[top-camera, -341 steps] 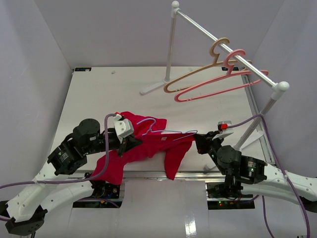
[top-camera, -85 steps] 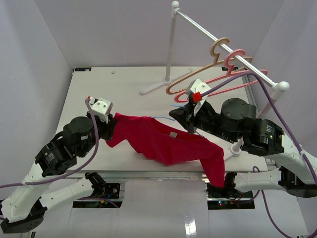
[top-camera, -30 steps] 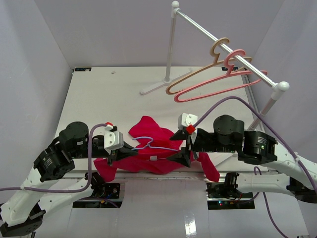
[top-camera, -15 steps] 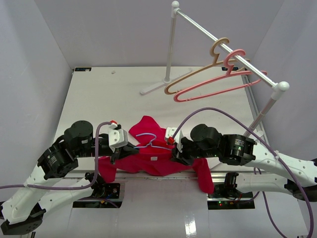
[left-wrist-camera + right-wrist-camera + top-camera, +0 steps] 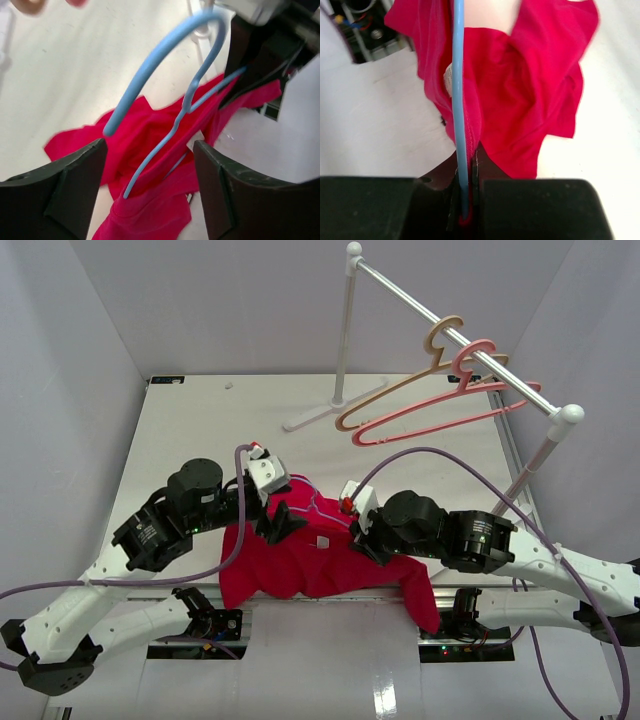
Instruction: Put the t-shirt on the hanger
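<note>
The crimson t-shirt (image 5: 300,562) lies crumpled at the table's near edge, one part hanging over it. The thin light-blue hanger (image 5: 325,508) sticks out of the cloth. In the left wrist view the hanger (image 5: 165,55) shows its hook up high, its wire running down into the t-shirt (image 5: 150,210). My left gripper (image 5: 283,525) is open, its fingers (image 5: 55,200) spread on either side of the hanger without touching it. My right gripper (image 5: 352,530) is shut on the hanger (image 5: 458,100) wire, with a fold of t-shirt (image 5: 530,100) pinched alongside it.
A white clothes rail (image 5: 450,335) stands at the back right. A tan hanger (image 5: 400,390) and a pink hanger (image 5: 440,415) hang from it. The table's front edge (image 5: 330,592) lies right under the shirt.
</note>
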Robot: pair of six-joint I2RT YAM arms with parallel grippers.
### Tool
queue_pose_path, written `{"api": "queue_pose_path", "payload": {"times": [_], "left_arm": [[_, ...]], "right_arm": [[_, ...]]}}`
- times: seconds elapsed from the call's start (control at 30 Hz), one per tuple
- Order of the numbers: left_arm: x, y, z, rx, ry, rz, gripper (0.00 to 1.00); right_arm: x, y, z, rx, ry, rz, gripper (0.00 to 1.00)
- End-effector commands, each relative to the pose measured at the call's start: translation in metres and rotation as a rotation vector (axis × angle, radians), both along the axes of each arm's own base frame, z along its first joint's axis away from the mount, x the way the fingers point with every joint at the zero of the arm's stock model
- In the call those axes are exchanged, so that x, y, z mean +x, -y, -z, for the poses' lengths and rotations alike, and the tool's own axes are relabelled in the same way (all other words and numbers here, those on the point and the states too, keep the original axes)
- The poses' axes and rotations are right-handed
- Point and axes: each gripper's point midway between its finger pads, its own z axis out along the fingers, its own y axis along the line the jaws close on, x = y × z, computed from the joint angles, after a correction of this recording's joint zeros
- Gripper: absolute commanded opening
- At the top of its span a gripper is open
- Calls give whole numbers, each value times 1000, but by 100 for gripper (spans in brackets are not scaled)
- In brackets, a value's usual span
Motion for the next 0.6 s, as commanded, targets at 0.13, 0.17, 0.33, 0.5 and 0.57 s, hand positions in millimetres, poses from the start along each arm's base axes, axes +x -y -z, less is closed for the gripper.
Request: {"api": "queue_pose_path", "payload": {"times": [0.13,0.17,0.33,0.5,0.57], "left_arm": [[65,-18,-34,-100,-41,-439,98],[66,-19,-32,-95,-50,-451,98],[56,-28,-38,-129,-39,-442,98],[44,-34,-50,-120,-50,-411,98],[41,-36,-56,-134,-47,-410,98]], "right_arm": [[35,34,11,-9,-38,426,8],[36,39,11,6,-49,455,8],[35,68,24,12,-104,601,8],[36,113,15,70,-152,813,8],[32,126,14,98,-183,857,8]]}}
